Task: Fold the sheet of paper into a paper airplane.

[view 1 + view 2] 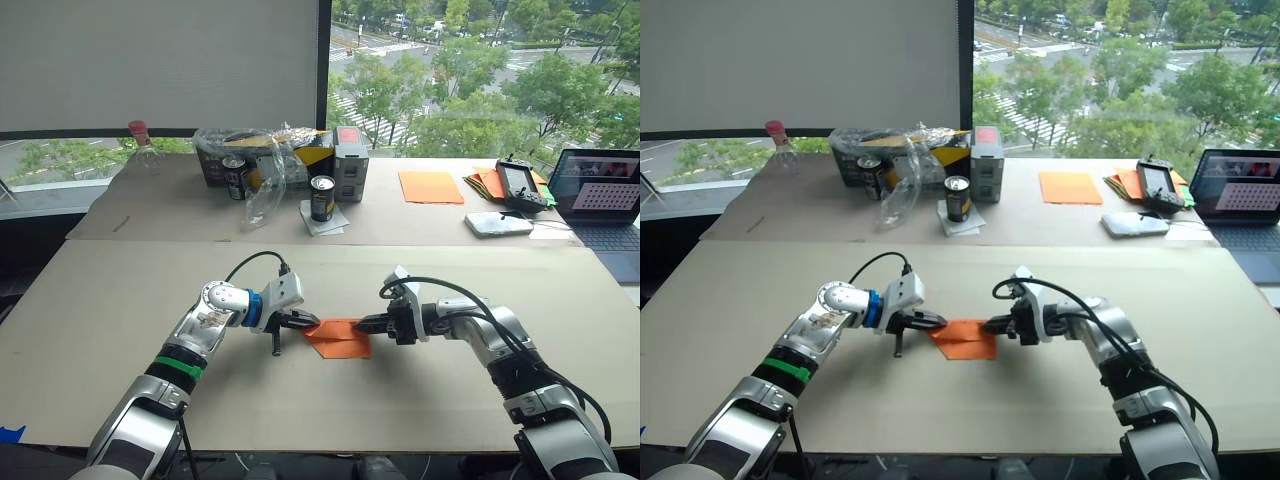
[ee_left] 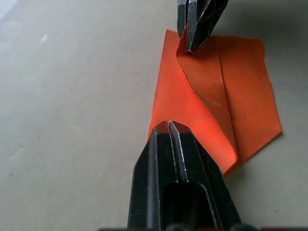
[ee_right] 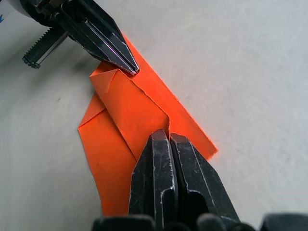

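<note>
A: We have the sheet of paper (image 1: pixel 339 338) lying partly folded on the cardboard-covered table (image 1: pixel 120 330), near the middle of its front half. Its long axis runs left to right between our arms, and the folded end narrows to a point toward our left side. A flap is folded over the top, its crease slanting across the sheet.

B: Our left gripper (image 1: pixel 309 321) has its fingers pressed together, tips at that pointed left end. We cannot tell whether they clamp the paper or only press on it. Our right gripper (image 1: pixel 363 324) has its fingers together too, tips on the paper's right edge, where the flap's edge lifts against them.

A: Around it we have bare tan cardboard on every side, well apart from the table's front edge and both side edges.

B: On the farther table we see a can (image 1: pixel 322 198) on a napkin, a clear plastic bag (image 1: pixel 262 165) over a box, a second can (image 1: pixel 235 177), a bottle with a red cap (image 1: pixel 141 146), a smooth orange sheet (image 1: pixel 431 187), a stack of coloured papers (image 1: pixel 488 183), a handheld controller (image 1: pixel 520 184) and a laptop (image 1: pixel 603 198). Beyond are a window with a lowered blind and trees outside.
</note>
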You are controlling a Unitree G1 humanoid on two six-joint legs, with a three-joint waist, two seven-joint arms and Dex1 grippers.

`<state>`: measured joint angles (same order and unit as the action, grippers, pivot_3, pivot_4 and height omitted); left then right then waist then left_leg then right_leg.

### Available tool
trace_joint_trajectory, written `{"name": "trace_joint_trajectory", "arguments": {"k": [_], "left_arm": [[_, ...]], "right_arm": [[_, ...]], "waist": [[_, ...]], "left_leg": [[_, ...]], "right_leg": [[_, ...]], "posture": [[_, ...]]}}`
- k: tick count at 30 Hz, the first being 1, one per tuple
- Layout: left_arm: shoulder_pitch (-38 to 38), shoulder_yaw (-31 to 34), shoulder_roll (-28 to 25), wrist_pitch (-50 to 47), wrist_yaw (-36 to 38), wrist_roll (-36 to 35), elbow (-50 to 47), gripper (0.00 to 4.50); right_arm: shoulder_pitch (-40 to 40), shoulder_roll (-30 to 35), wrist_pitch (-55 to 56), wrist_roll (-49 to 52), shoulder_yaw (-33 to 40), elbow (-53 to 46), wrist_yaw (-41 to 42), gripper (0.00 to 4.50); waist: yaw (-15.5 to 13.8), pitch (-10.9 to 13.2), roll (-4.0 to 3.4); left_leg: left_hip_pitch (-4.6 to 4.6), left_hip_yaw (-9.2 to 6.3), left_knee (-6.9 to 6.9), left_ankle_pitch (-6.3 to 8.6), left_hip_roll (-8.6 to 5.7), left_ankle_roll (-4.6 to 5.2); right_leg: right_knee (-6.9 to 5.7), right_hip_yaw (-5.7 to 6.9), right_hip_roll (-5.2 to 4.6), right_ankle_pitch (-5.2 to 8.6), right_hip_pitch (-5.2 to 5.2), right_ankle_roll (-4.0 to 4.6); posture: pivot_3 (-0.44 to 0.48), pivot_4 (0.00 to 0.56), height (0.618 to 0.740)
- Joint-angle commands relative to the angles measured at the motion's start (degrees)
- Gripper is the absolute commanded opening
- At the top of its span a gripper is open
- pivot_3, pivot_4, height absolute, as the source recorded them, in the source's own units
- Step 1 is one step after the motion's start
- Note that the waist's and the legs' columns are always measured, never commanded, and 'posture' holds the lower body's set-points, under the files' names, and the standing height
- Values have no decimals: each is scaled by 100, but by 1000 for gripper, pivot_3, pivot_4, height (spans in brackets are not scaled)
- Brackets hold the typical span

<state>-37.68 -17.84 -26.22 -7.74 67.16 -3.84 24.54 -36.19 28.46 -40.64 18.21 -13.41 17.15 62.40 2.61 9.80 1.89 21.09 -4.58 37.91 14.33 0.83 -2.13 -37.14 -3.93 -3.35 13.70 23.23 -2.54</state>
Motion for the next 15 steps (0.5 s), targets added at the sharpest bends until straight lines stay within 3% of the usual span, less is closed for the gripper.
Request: {"name": "trace_joint_trajectory", "arguments": {"k": [1,8,12,15], "left_arm": [[48,147,-44,-144,-75,-27,-140,0],[-105,910,40,-1074,-70,-1026,-1146,0],[69,797,-8,-1453,40,-1185,-1771,0],[281,434,-112,-1286,72,-864,-1847,0]], "right_arm": [[-54,7,109,-227,-124,84,-42,27],[26,-41,174,-410,-288,161,-26,27],[62,-60,135,-425,-301,131,-54,27],[104,-66,91,-415,-286,81,-64,27]], "waist": [[6,0,0],[18,0,0],[39,-1,-1],[71,-3,-5]], "left_leg": [[-1,0,0,0,0,0],[-1,-1,0,0,2,0],[-2,-1,0,0,2,0],[-3,-1,-1,0,3,0]], "right_leg": [[0,0,0,0,0,0],[-1,1,1,0,0,0],[-1,1,1,0,0,0],[-1,0,2,0,-1,0]], "posture": [[0,150,730],[0,150,730],[0,150,730],[0,150,730]]}}
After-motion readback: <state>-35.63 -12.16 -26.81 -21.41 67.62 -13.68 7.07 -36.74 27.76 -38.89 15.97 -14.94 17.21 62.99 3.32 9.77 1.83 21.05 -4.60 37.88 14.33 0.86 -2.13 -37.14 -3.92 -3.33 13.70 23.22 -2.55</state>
